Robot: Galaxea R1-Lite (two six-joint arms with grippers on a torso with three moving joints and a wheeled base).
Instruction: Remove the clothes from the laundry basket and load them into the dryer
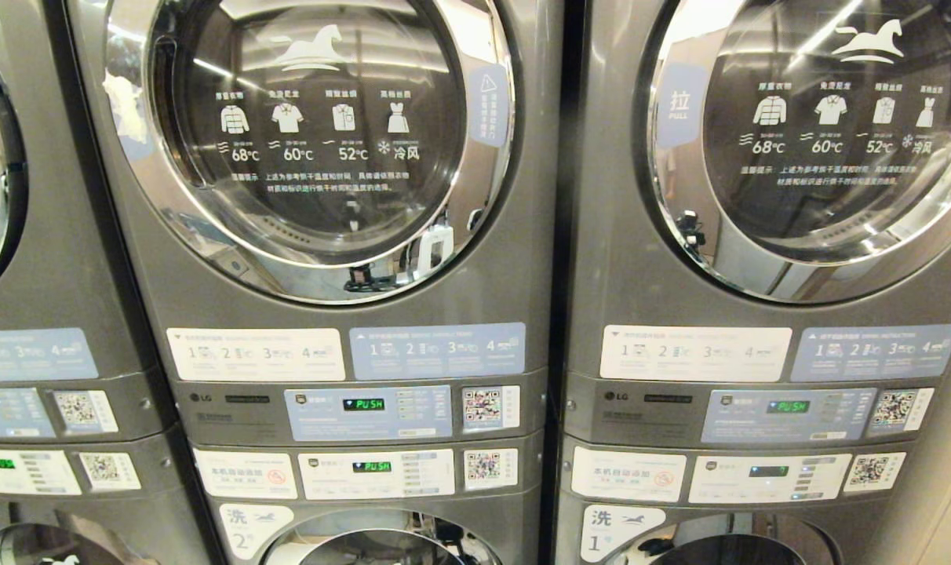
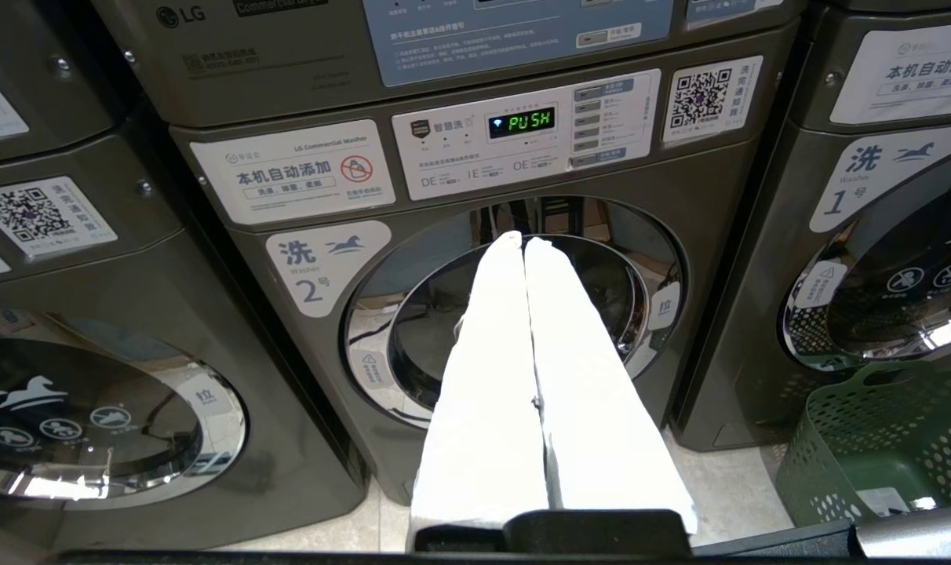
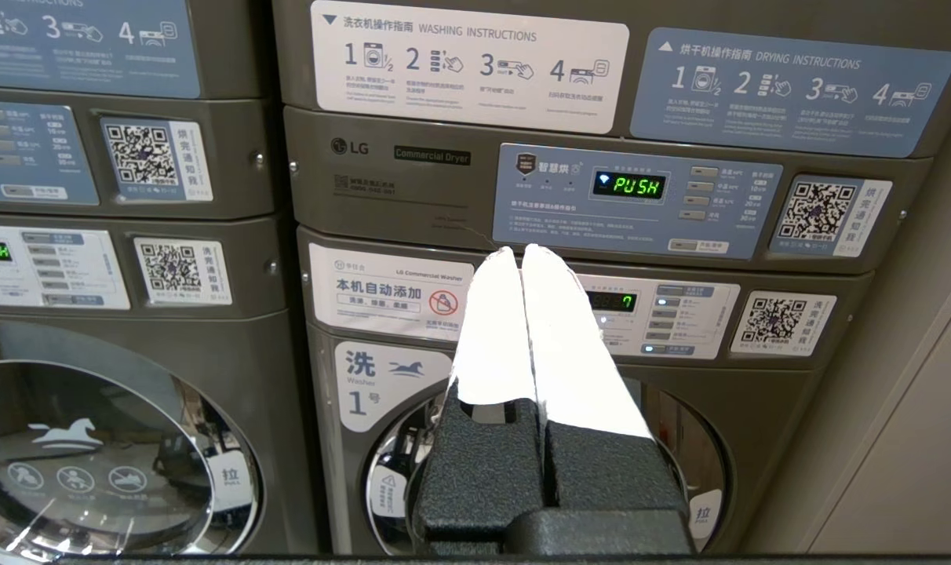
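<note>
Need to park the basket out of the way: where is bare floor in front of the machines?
Bare tile lies before washer 2, bordered on one side by the green laundry basket. The basket crowds the foot of washer 1.

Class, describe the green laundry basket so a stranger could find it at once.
Start at the row of grey machines. Go down to the washer marked 1 and look at the floor in front of it. There stands the laundry basket, the only green thing around, its walls full of small round holes.

A laundromat: stacked coin-style washers (image 2: 475,329) and dryers (image 1: 326,149).
</note>
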